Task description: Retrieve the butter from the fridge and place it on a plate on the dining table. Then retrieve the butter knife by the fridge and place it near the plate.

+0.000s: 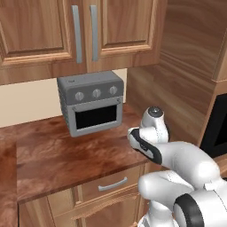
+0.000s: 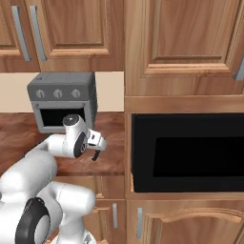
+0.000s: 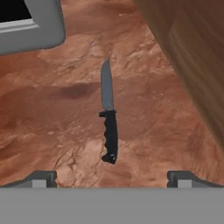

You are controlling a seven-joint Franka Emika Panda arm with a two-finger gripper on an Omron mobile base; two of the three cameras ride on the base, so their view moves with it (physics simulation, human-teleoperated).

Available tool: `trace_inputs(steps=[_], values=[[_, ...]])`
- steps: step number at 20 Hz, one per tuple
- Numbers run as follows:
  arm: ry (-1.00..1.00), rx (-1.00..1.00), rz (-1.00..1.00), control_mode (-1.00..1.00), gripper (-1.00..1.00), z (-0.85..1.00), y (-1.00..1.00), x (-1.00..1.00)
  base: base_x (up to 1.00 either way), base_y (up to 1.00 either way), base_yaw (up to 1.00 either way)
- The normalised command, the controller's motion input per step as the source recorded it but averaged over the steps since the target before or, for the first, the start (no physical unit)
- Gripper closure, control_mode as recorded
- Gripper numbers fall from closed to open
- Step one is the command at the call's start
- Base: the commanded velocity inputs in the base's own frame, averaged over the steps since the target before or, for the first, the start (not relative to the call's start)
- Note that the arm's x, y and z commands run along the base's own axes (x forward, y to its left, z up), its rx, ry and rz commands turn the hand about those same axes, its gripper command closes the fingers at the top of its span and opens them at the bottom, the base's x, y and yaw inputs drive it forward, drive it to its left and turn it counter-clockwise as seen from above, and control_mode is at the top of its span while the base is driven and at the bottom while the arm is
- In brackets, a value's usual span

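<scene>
On the mottled reddish-brown tabletop [image 3: 57,127], glossy and marble-veined, the butter knife [image 3: 108,117] lies flat. It is slender: a smooth grey blade tapering to a point, and a ribbed black handle with a small guard where the two meet. In the hand view its long axis runs nearly straight up and down, tip toward the top, handle end toward the claw [image 3: 112,178], whose two dark tips stand wide apart on either side of the handle's line, holding nothing. A boxy grey toaster oven [image 1: 91,103] with three round knobs and a dark glass door sits further back on the tabletop. Beside the knife rises a smooth wood-grain cabinet side [image 3: 192,57]. Panelled wooden wall cabinets [image 1: 66,31] with long grey handles hang above.
</scene>
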Motion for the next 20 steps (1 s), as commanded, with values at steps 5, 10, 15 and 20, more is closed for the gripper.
trace_inputs(steps=[5,10,15,20], values=[[0.06,0.00,0.00,-1.00,-1.00,-0.40,0.00,0.20,0.00,0.00,0.00],[0.04,0.00,0.00,-1.00,-1.00,-0.50,0.00,0.13,0.00,0.00,0.00],[0.04,0.00,0.00,-1.00,-1.00,-0.36,0.00,0.23,0.00,0.00,0.00],[0.08,0.00,0.00,-1.00,-1.00,-0.28,0.00,0.32,0.00,0.00,0.00]])
